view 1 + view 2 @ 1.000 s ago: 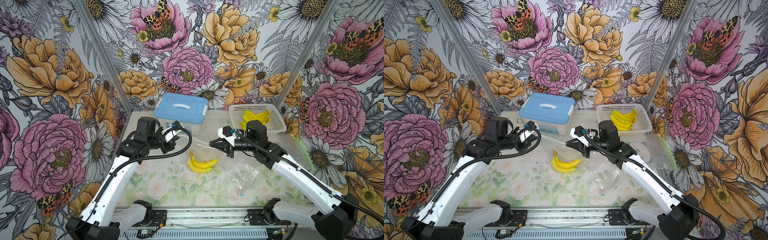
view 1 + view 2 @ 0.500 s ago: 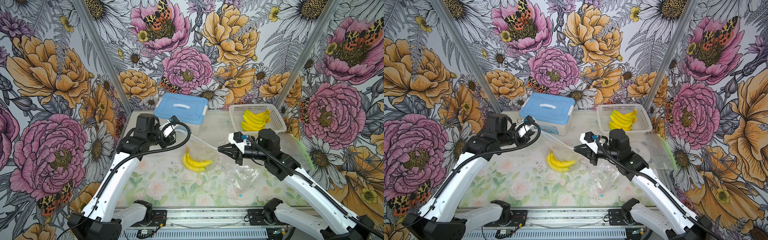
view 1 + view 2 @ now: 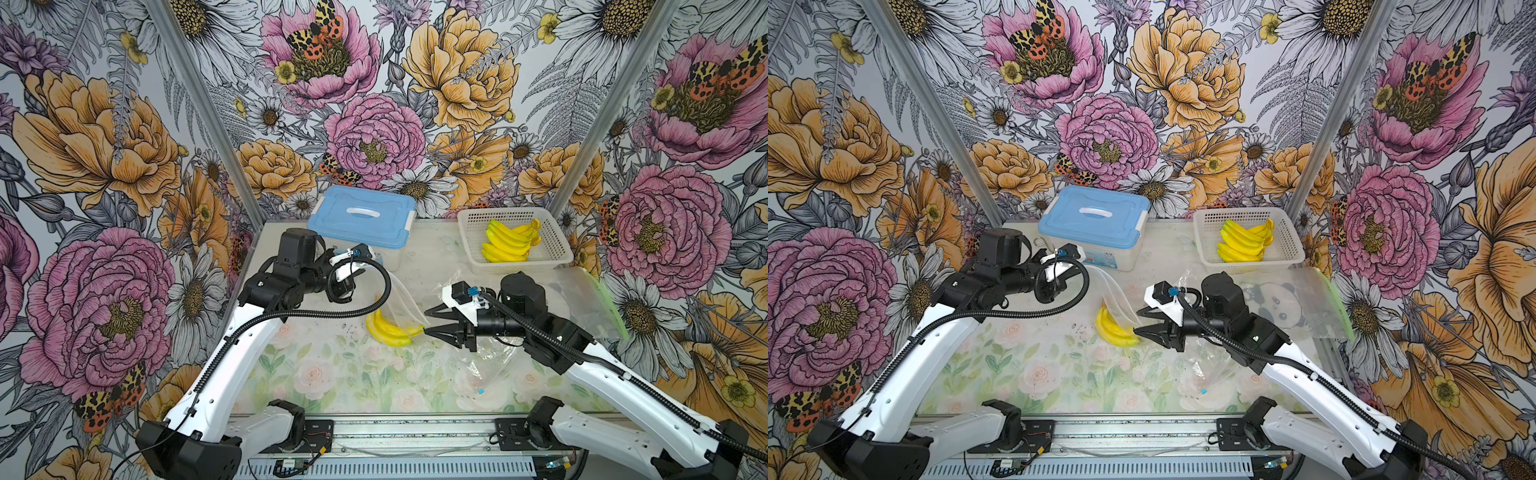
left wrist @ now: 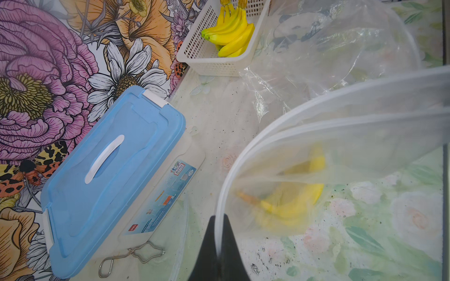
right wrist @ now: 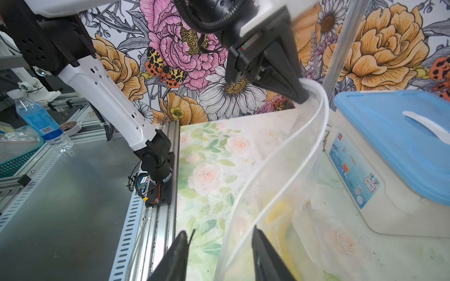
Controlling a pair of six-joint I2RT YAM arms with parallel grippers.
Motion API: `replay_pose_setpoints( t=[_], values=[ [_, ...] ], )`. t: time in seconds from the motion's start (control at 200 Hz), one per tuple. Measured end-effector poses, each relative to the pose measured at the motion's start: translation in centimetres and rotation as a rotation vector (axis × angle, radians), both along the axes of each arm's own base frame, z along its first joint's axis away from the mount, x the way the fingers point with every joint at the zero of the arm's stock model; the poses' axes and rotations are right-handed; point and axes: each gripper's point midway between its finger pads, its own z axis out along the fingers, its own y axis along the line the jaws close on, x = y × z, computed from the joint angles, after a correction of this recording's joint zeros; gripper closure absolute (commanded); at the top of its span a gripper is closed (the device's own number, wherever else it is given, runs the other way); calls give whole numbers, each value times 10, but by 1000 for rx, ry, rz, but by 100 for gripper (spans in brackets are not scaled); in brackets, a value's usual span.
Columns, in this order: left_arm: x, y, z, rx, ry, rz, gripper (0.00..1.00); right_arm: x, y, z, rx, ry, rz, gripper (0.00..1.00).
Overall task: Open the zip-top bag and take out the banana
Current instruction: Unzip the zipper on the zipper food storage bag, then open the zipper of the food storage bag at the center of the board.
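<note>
1. surface: the table (image 3: 332,374) carries a pale mat printed with roses and green leaves, speckled with dark crumbs. an aluminium rail (image 3: 415,428) runs along its front edge.
2. room: wall panels (image 3: 374,137) of large peonies, daisies and moths close the table in on three sides, joined by slanted metal posts (image 3: 203,99).
3. back of the table: a clear box with a blue lid (image 3: 361,216) and, apart from it, a white mesh basket (image 3: 521,266) holding a bunch of yellow bananas (image 3: 509,241).
4. a panda-printed bag (image 3: 1266,303) with a green zip lies just in front of the basket. a crumpled clear bag (image 3: 490,365) lies nearer the front, under my right arm.
5. my left gripper (image 4: 219,221) is pressed together on the rim of the zip-top bag (image 3: 405,299), holding that end up off the mat. the mouth gapes.
6. the banana (image 3: 388,330) sits inside that bag at its low end, resting on the mat near the middle of the table.
7. my right gripper (image 3: 428,321) has its jaws spread, well above the banana. in the right wrist view the bag's rim passes between them, and i cannot tell whether either touches it.
</note>
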Motion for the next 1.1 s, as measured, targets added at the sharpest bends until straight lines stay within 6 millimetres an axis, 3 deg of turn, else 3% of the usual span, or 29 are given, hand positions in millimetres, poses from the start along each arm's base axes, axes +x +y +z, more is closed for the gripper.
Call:
replay_pose_setpoints(
  t=[0.28,0.37,0.675,1.101],
  values=[
    [-7,-5,-5,6,-2,-33,100,27,8,58,69,-24,-79,39],
    [-8,-5,-4,3,-5,-37,100,36,15,67,79,-17,-87,40],
    [-10,-6,-2,0,-9,-46,100,57,31,29,-3,109,-109,41],
    [-13,-6,1,3,-26,-54,100,58,35,5,-67,177,-120,43]
  ],
)
